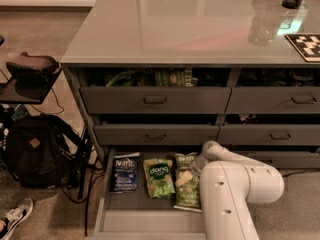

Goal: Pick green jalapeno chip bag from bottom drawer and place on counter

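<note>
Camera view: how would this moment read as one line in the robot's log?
phase: pick | hand: over green jalapeno chip bag in bottom drawer | counter: bag not yet there

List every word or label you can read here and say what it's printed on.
"dang": bright green bag, middle of the bottom drawer.
Likely "Kettle", blurred: dark blue bag, left of it.
Unreadable: lettering on the green jalapeno chip bag, with the end effector over it.
Too blurred: lettering on the bags in the top drawer.
Black-and-white marker on the counter: pattern, no words.
</note>
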Robot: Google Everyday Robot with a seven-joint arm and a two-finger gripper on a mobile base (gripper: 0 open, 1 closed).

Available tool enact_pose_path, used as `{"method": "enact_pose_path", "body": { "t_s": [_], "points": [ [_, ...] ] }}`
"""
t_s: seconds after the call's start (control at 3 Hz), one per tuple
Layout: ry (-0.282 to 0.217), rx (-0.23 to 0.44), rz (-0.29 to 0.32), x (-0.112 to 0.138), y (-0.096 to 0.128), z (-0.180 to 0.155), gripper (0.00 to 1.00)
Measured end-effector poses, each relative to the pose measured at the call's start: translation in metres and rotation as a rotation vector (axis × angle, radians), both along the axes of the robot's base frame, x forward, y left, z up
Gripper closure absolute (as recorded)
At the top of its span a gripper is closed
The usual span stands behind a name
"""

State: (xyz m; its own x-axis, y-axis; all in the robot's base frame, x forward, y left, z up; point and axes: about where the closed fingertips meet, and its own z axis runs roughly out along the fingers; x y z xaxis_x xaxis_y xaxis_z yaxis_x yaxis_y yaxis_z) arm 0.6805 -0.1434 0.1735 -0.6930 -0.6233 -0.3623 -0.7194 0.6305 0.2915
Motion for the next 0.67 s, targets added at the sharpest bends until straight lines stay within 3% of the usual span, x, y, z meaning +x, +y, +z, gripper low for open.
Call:
{"method": "enact_pose_path", "body": {
  "t_s": [0.67],
  "points": [
    [0.000,0.000,0.000,-0.0001,0.0000,-0.0001,0.41]
  ]
}}
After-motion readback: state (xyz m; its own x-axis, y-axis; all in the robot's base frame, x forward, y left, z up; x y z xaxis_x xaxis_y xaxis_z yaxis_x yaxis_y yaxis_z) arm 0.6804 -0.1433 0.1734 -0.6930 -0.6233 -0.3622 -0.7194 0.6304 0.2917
